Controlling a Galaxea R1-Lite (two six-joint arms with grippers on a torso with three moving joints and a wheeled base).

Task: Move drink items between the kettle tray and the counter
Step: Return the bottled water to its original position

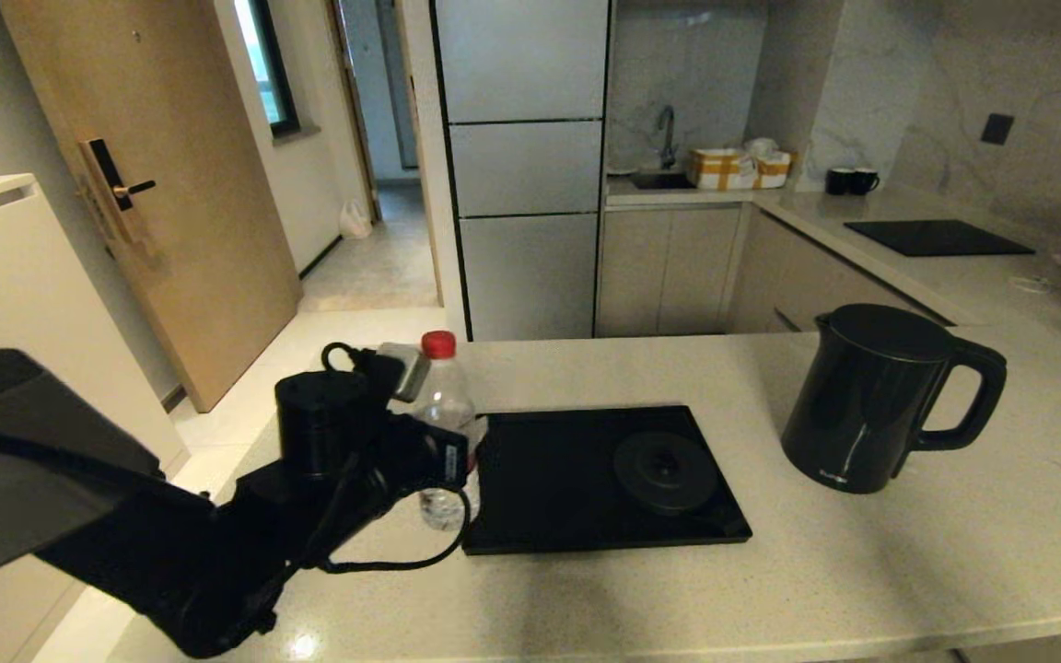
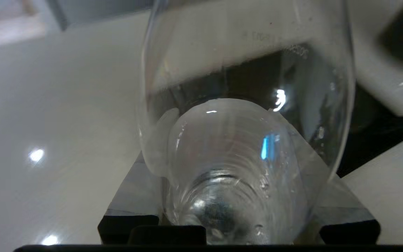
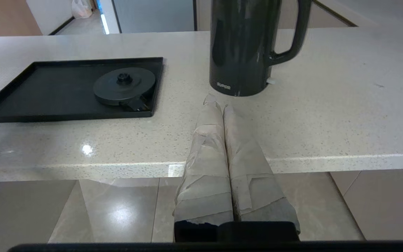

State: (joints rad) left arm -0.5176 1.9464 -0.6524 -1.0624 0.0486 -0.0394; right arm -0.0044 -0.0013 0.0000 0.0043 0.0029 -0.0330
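- Left fingers (image 2: 173,206) clamped round bottle (image 1: 443,405), beside tray (image 1: 540,479) near counter (image 1: 862,552) left edge, ready for transfer.
- Right fingers (image 3: 220,105) closed, empty, parked facing kettle (image 1: 871,396).

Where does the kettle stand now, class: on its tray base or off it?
Off: the kettle stands upright on the counter, beside the tray.

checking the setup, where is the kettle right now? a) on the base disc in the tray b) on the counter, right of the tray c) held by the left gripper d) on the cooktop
b: the kettle stands on the counter to the right of the tray, whose base disc is bare; the left gripper is at the bottle instead.
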